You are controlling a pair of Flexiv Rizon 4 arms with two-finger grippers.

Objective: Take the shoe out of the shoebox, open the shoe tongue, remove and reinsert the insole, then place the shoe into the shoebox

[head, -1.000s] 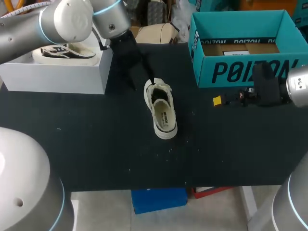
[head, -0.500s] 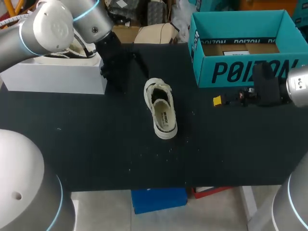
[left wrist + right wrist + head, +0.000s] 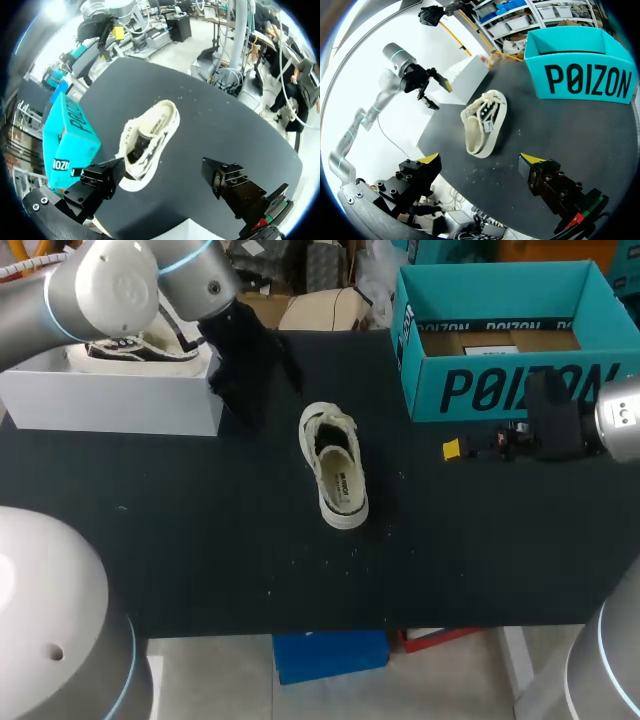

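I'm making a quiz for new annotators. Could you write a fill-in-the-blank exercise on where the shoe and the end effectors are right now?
1. The shoe lies on the black ___, outside the shoebox.
2. The left end effector is ___ and holds nothing.
3. The right end effector hangs close to the ___ shoebox, away from the shoe.
Missing words: table; open; teal.

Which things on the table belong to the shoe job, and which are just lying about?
For the job:
cream sneaker, lying on the table
teal shoebox, open
left gripper and right gripper, both open
white box

Lying about, as far as I can tell:
dark-and-white sneaker in the white box
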